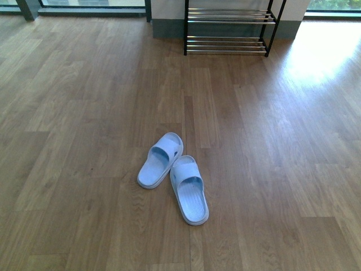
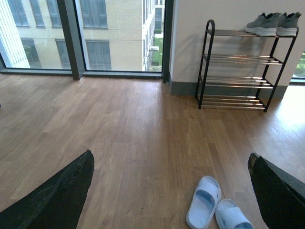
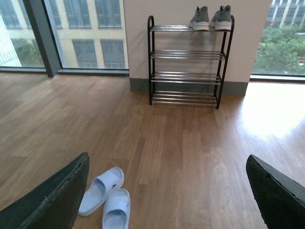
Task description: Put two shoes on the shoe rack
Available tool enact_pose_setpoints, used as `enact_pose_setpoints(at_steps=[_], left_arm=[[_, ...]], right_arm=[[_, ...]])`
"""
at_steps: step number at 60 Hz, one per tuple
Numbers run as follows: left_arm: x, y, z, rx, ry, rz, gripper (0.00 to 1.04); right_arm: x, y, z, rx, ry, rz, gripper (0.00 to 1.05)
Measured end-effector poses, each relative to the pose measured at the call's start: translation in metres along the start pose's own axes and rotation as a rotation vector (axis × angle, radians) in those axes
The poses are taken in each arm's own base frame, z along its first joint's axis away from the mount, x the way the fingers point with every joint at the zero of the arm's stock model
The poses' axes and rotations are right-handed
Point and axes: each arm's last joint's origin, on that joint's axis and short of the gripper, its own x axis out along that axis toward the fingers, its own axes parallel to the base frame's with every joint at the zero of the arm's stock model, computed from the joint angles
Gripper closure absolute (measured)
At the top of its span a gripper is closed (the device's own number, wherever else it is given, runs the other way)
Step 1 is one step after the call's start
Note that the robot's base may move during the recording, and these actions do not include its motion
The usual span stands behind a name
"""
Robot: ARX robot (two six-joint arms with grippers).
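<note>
The left hand [image 2: 170,157] and right hand [image 3: 167,160] are gaping empty; both grey sneakers [image 3: 221,18] are sitting atop the shoe rack [image 3: 186,54], slippers [image 1: 189,189] lying on the floor [image 1: 84,113], so the task is not looking done yet.

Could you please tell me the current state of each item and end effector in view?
Shoe rack: standing upright against the wall.
Grey sneakers: upright, side by side on its top tier.
Blue slippers: sole-down on the floor, away from the rack.
Left end effector: open, empty.
Right end effector: open, empty.
</note>
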Motion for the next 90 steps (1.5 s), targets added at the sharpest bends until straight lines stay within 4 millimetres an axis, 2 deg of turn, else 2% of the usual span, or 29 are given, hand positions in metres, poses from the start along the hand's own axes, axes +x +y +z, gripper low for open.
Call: enact_pose_setpoints(at_steps=[90], left_arm=[[0.0000,0.0000,0.0000,0.000,0.000,0.000,0.09]], right_arm=[[-0.0001,0.0000,0.0001,0.000,-0.001,0.000,0.09]])
